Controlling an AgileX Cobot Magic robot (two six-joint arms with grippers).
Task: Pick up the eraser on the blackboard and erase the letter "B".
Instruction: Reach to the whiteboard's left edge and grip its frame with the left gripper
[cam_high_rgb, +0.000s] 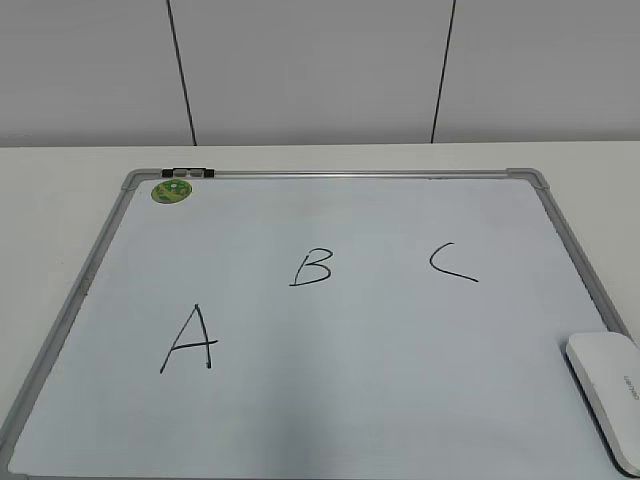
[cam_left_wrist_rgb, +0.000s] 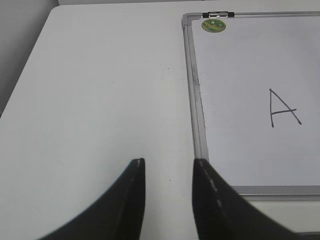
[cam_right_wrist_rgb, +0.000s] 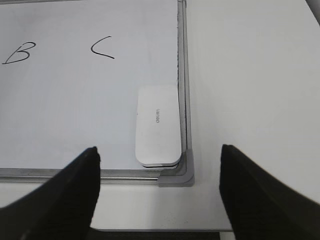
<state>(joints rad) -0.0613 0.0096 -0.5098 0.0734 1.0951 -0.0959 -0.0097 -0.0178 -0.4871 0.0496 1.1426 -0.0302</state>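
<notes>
On the far left, our left gripper (cam_left_wrist_rgb: 169, 172) hangs over the bare white table (cam_left_wrist_rgb: 100, 100), just outside the grey frame of the whiteboard (cam_left_wrist_rgb: 197, 110). Its jaws stand at a narrow gap and hold nothing. In the board's far left corner sits a small round green magnet (cam_high_rgb: 171, 190), beside a metal clip (cam_high_rgb: 190, 173) on the top rail.

Moving right, we read the larger "A" (cam_high_rgb: 188, 340), then the letter "B" (cam_high_rgb: 312, 267) near the middle of the board, then the open "C" (cam_high_rgb: 452, 262). All three are intact, so we judge that erasing is not yet begun.

At the near right corner lies the eraser (cam_right_wrist_rgb: 158, 125), flat on the board, its long side touching or almost touching the right frame rail. Our right gripper (cam_right_wrist_rgb: 160, 170) is spread wide and empty, and hovers near that corner with the eraser between the lines of its two fingers.

What may go wrong: the frame rail leaves little room for the outer finger, so it could land on the rail and push the eraser away or close crookedly. The smooth plastic may also slip in a weak grasp. Later, a wide stroke could smear the "C" or the "A", because the eraser is about as broad as the "B" is tall.
</notes>
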